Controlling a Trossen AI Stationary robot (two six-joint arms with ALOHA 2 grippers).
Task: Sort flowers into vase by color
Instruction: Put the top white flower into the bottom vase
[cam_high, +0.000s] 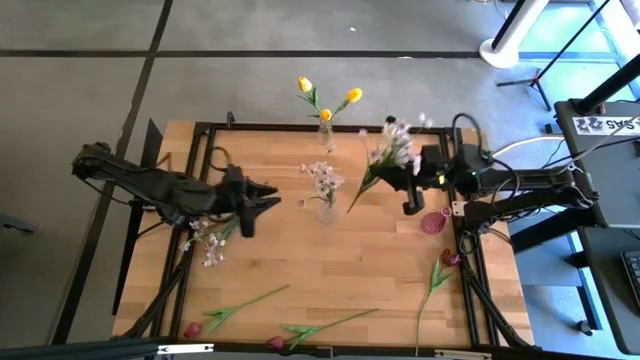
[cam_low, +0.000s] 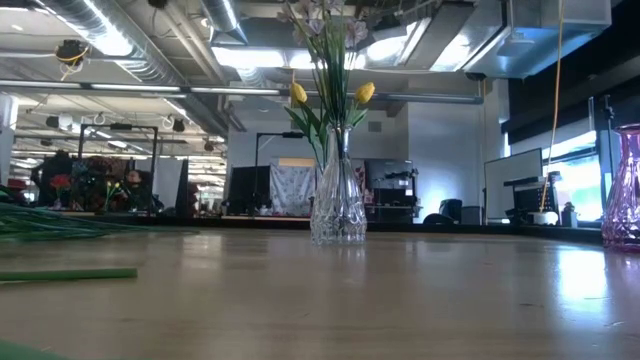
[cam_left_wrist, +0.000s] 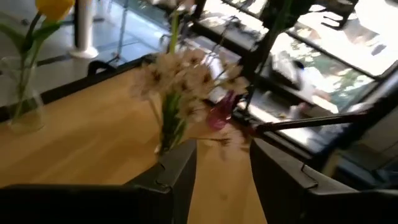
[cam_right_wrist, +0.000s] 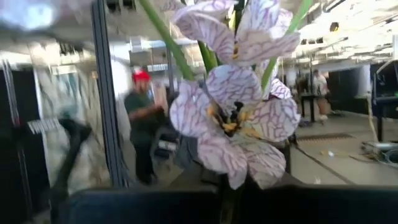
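Wooden table fills the middle of the high view, and my two arms reach in from either side. My right gripper, right of centre, grasps a spray of white-pink blossoms by its green stem, the stem slanting down to the left toward the middle vase. In my right wrist view, the veined petals of that spray fill the frame just ahead of me. My left gripper, left of centre, holds nothing, its fingers spread apart and pointed at the middle vase, which already holds a spray of blossoms. Near the table's upper edge, another clear vase holds three yellow tulips. A pink vase stands at centre right. Along the lower edge lie dark red tulips, and one more blossom spray lies under my left arm.
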